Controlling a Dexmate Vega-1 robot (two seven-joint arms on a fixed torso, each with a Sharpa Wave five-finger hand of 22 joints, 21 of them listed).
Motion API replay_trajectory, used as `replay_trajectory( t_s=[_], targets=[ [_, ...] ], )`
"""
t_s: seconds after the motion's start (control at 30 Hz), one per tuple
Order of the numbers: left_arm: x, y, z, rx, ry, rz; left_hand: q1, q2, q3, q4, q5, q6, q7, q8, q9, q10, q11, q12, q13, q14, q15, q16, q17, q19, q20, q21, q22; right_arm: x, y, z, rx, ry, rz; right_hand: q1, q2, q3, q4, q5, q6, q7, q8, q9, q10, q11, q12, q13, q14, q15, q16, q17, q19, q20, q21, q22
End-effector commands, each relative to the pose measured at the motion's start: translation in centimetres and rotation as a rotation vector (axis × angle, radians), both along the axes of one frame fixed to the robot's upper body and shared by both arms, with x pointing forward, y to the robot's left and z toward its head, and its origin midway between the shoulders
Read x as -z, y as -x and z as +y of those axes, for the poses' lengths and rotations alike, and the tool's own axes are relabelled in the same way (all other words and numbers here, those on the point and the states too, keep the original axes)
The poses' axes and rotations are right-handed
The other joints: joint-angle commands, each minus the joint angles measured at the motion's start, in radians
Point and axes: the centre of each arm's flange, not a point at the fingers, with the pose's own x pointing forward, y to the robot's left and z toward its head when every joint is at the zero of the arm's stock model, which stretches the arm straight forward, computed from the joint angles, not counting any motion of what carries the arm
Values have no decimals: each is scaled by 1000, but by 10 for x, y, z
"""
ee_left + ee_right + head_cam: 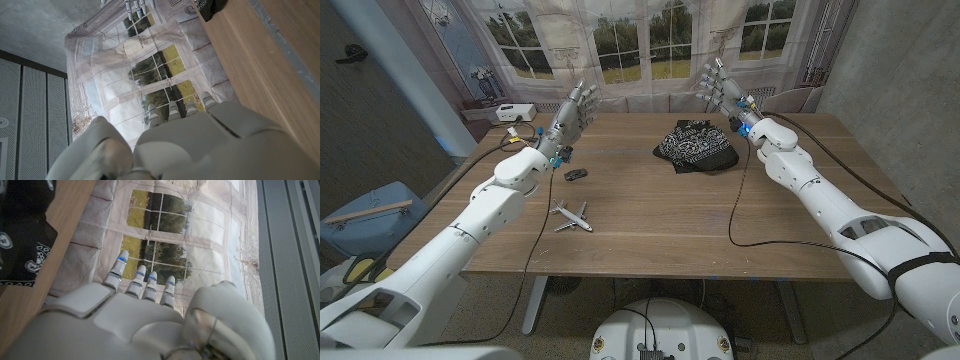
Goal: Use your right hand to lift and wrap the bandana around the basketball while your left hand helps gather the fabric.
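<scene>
The black bandana point(695, 146) is bunched on the counter point(650, 215) just inboard of the raised right hand point(718, 88), far nearer it than the left hand point(572, 112); both hands' fingers are spread, holding nothing; no basketball is discernible.
</scene>
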Motion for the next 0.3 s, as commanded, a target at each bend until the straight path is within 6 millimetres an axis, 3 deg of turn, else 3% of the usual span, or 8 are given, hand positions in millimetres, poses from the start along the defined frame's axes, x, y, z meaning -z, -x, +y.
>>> replay_trajectory(
  t_s=[0.03,0.3],
  targets=[
    [25,4,25,8,19,29,3,7,-5,3,7,-11,-4,-5,3,-10,-5,-1,1,-31,3,1,0,-67,0,-3,0,9,13,-18,13,-299,2,1,-1,-8,2,-1,11,1,6,0,13,0,9,0,11,2,8,-2,10,4,-2,5],
    [29,20,32,-1,19,10,3,8,-6,3,7,-14,-4,-4,3,-13,-4,-1,1,-34,5,1,0,-72,0,-6,0,7,30,-17,13,-339,-32,-6,3,-10,5,-3,11,0,4,0,21,6,10,-1,12,-1,9,-7,12,5,-6,5]
  ],
)
